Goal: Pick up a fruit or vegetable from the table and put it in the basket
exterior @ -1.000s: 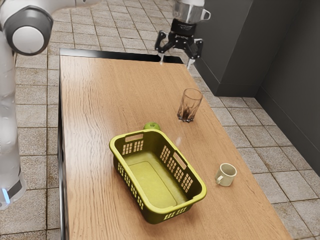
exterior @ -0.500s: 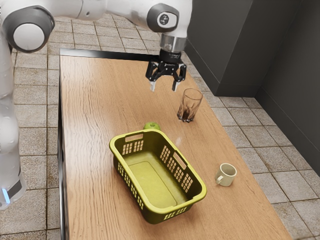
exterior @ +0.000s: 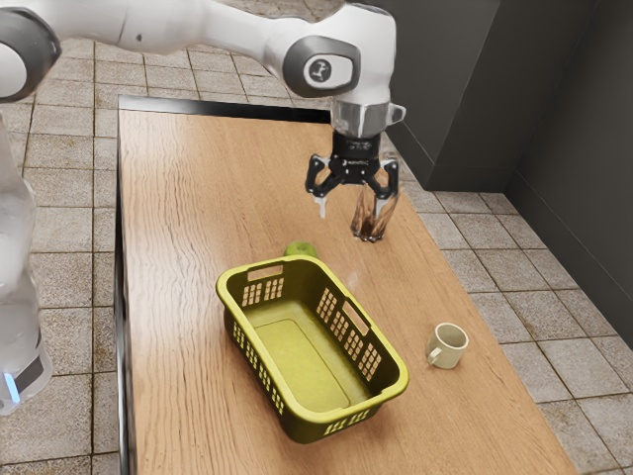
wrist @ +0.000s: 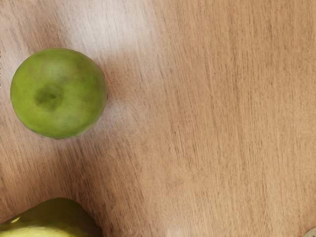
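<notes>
Gripper [exterior: 350, 207] open and empty, green apple [exterior: 300, 249] on wooden table [exterior: 198, 188] just beside plastic basket [exterior: 341, 416], so center over apple before descending straight, clear of basket and glass tumbler [exterior: 368, 232].

A green apple [wrist: 59, 94] sits on the wood-grained counter [wrist: 212, 98], its stem dimple upward — near the yellow-green basket [wrist: 42, 230], but not touching it. Well apart from both lies a pale sliver [wrist: 311, 233] — too little to identify.
</notes>
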Robot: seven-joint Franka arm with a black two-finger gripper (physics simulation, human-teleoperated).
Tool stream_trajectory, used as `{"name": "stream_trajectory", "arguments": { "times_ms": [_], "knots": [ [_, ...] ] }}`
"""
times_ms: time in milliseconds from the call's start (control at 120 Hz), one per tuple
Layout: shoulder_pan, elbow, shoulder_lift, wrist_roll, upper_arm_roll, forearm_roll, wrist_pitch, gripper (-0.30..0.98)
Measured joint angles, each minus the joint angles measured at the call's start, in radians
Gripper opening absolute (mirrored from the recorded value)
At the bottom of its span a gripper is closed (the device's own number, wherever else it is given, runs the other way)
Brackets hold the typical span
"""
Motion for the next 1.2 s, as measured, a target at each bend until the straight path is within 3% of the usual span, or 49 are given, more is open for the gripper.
{"name": "stream_trajectory", "arguments": {
  "times_ms": [108,192,308,758,1200],
  "knots": [
    [0.073,-0.068,-0.026,0.068,0.003,0.004,0.018,0.69],
    [0.073,-0.235,-0.101,0.112,0.001,-0.004,0.068,0.69],
    [0.073,-0.324,-0.126,0.166,0.001,-0.036,0.127,0.69],
    [0.113,-0.326,-0.036,0.311,0.003,-0.135,0.217,0.69],
    [0.138,-0.338,0.022,0.385,0.009,-0.17,0.238,0.69]
  ]
}}
